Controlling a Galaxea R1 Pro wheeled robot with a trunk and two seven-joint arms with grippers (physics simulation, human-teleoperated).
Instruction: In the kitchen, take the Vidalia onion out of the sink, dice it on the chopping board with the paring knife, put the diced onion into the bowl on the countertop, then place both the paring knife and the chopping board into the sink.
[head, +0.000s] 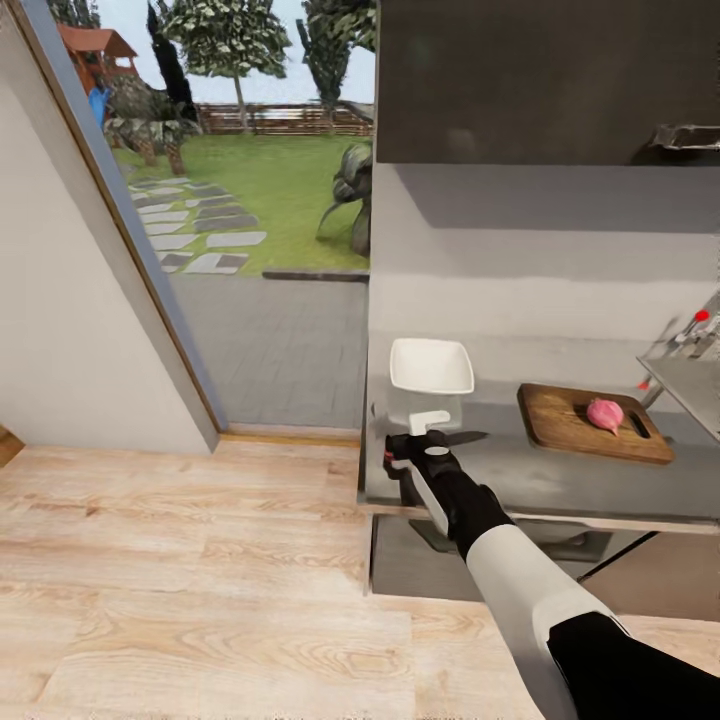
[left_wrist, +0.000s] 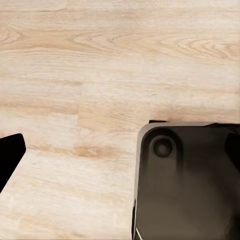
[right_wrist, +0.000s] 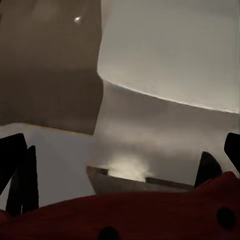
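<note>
Grey and glossy, bench (head: 560, 480) running along the wall, window and garden off its left end. Near the right end, brown chopping board (head: 592, 424) lying flat, Vidalia onion (head: 604, 413) resting on its right half beside the handle slot. White bowl (head: 431, 366) standing near the left end, toward the back edge. Paring knife (head: 466, 437) lying between bowl and front edge, dark blade pointing toward the board. Right gripper (head: 412, 446) right at the knife's handle end, by the front-left corner; jaw width impossible to tell. Sink (head: 690, 385) past the board at the right, red-knobbed tap above. Left wrist view looking down on the wooden floor (left_wrist: 90, 75) and a dark robot part; left gripper's state unreadable.
</note>
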